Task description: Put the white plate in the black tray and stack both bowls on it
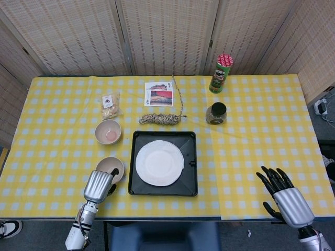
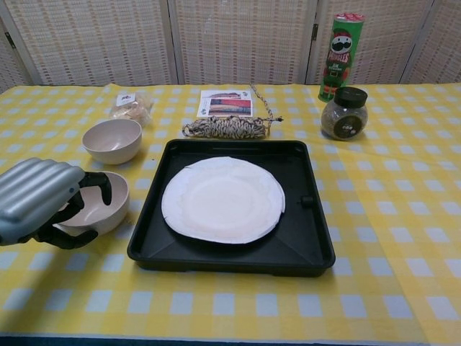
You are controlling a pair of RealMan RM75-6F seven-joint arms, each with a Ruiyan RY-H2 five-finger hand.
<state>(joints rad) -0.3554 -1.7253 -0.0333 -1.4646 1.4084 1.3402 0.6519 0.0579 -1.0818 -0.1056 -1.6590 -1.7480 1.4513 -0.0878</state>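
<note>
The white plate (image 1: 159, 162) (image 2: 223, 200) lies flat inside the black tray (image 1: 192, 157) (image 2: 317, 238). Two beige bowls stand left of the tray: the far bowl (image 1: 108, 131) (image 2: 112, 140) and the near bowl (image 1: 111, 166) (image 2: 101, 205). My left hand (image 1: 98, 185) (image 2: 39, 200) is at the near bowl's front-left rim. Its fingers curl over the rim into the bowl and its thumb lies low outside the wall. Whether they pinch the rim is unclear. The bowl rests on the cloth. My right hand (image 1: 285, 196) hovers at the table's front right corner with its fingers spread and nothing in it.
Behind the tray lie a rope coil (image 1: 162, 119) and a printed card (image 1: 159, 93). A snack bag (image 1: 110, 103) sits behind the far bowl. A dark jar (image 1: 216, 113) and a green Pringles can (image 1: 221, 73) stand at the back right.
</note>
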